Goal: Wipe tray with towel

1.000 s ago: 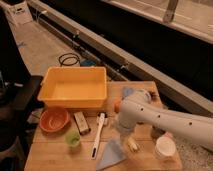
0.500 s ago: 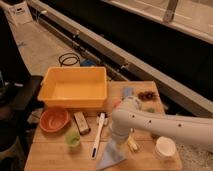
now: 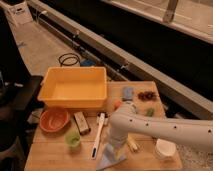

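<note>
The tray (image 3: 75, 101), a large yellow-orange bin, stands at the back left of the wooden table (image 3: 47, 156). The towel (image 3: 111, 161), a small light blue-grey cloth, lies at the table's front edge, well in front of the tray. My white arm reaches in from the right and bends down over the towel. My gripper (image 3: 114, 150) points down right at the top of the towel, open, its tips partly hidden behind the wrist. Whether it touches the cloth is unclear.
An orange-red bowl (image 3: 54, 120), a green cup (image 3: 73, 139), a brown block (image 3: 81, 122) and a white brush (image 3: 98, 135) lie left of the arm. A blue sponge (image 3: 128, 93), grapes (image 3: 146, 95) and a white cup (image 3: 165, 148) sit to the right.
My arm has moved slightly left and lowered, bringing the gripper down closer to the towel at the front edge. The towel and tray have not moved.
</note>
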You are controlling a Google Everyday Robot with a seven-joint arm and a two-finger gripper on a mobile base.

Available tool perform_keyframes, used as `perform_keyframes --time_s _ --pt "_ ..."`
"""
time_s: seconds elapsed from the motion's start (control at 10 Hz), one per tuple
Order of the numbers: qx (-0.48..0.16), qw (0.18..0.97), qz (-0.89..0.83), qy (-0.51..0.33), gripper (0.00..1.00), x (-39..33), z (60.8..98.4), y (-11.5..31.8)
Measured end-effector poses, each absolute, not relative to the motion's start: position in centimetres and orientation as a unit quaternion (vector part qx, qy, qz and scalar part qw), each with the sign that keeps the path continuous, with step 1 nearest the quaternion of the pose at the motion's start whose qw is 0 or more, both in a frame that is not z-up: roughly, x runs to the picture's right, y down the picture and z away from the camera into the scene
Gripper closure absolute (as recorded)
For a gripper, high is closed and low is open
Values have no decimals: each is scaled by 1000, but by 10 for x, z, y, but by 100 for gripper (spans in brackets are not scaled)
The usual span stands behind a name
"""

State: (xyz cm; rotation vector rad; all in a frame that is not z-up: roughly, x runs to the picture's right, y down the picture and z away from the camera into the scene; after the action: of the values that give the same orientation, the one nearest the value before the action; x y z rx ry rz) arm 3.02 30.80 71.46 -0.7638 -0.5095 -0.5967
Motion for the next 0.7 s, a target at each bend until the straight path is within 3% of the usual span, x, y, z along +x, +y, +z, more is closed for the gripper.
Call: perform_keyframes --time_s 0.7 --pt "-397 846 -245 -258 35 47 743 337"
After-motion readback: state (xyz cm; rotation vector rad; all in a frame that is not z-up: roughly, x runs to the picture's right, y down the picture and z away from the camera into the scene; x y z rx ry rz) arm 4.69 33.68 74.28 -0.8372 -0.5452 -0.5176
